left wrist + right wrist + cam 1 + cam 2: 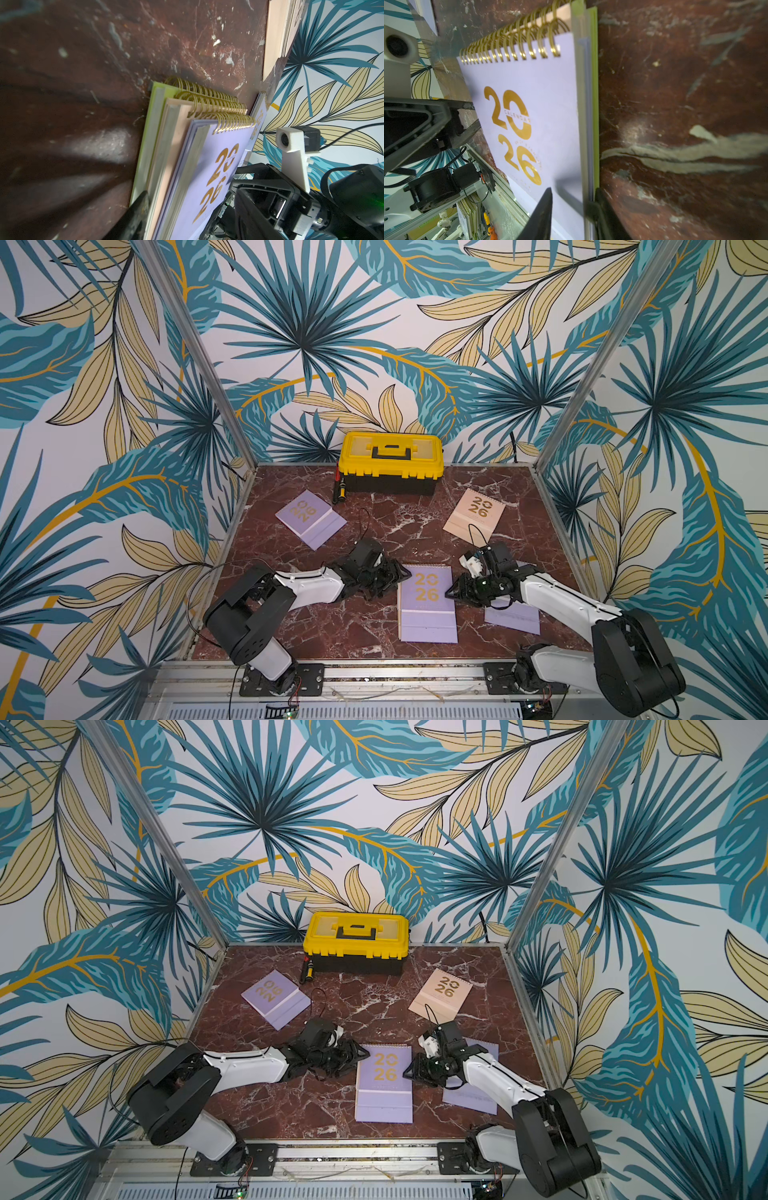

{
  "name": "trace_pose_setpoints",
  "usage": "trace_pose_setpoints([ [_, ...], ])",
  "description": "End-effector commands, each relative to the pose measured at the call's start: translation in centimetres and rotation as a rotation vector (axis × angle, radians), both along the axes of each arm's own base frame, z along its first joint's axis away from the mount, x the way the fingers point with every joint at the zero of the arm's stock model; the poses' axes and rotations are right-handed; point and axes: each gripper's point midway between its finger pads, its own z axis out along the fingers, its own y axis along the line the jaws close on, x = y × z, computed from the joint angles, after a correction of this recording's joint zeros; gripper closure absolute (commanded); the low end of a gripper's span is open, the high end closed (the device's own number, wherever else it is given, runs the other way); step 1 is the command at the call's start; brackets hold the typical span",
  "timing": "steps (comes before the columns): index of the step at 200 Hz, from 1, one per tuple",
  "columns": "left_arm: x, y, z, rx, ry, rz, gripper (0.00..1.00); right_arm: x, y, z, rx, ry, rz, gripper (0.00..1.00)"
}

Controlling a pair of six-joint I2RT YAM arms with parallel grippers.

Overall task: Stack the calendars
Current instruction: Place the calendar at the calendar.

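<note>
Right pincer straddles the right edge of the three-calendar stack, near-centre on the worktop, jaws parted, not clamped. Left pincer meets its left edge, grip unclear. Roughly half done: far-left lilac calendar, far-right peach calendar and near-right lilac calendar lie unstacked.

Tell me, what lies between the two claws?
A stack of calendars, lilac one on top, lies between the left claw and right claw; both top views show it.

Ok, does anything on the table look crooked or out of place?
Yes. The middle stack is stepped, not flush: lime green calendar, peach calendar and top lilac calendar show offset spirals and edges. Away from it, the rear lilac calendar lies turned at an angle.
</note>
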Motion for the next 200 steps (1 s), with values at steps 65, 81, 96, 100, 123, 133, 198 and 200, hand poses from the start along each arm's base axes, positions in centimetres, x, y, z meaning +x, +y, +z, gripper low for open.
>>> trace_pose_setpoints([
  [65,0.8,-1.5,1.3,-0.042,-0.03,-0.023,0.35,1.3,0.7,0.8,0.037,-0.031,-0.001,0.73],
  [81,0.8,-1.6,1.3,-0.044,-0.03,-0.022,0.35,1.2,0.8,0.8,0.044,-0.03,-0.001,0.73],
  [96,0.8,-1.5,1.3,-0.044,-0.029,-0.021,0.35,1.1,0.6,0.8,0.034,-0.03,0.0,0.73],
  [100,0.8,-1.6,1.3,-0.044,-0.028,-0.022,0.35,1.0,0.5,0.8,0.029,-0.031,0.0,0.72],
  [123,0.6,-1.3,1.2,-0.04,-0.028,-0.015,0.35,0.9,0.3,1.2,0.015,-0.04,-0.005,0.66],
  [133,0.6,-1.1,1.1,-0.037,-0.028,-0.01,0.35,0.8,0.0,1.4,0.0,-0.044,-0.01,0.61],
  [198,0.5,-1.0,1.4,-0.041,-0.036,-0.007,0.35,-2.4,-1.7,0.5,-0.062,0.014,-0.036,0.53],
  [200,0.6,-1.0,1.4,-0.041,-0.037,-0.007,0.35,-2.5,-1.7,0.5,-0.061,0.015,-0.035,0.53],
])
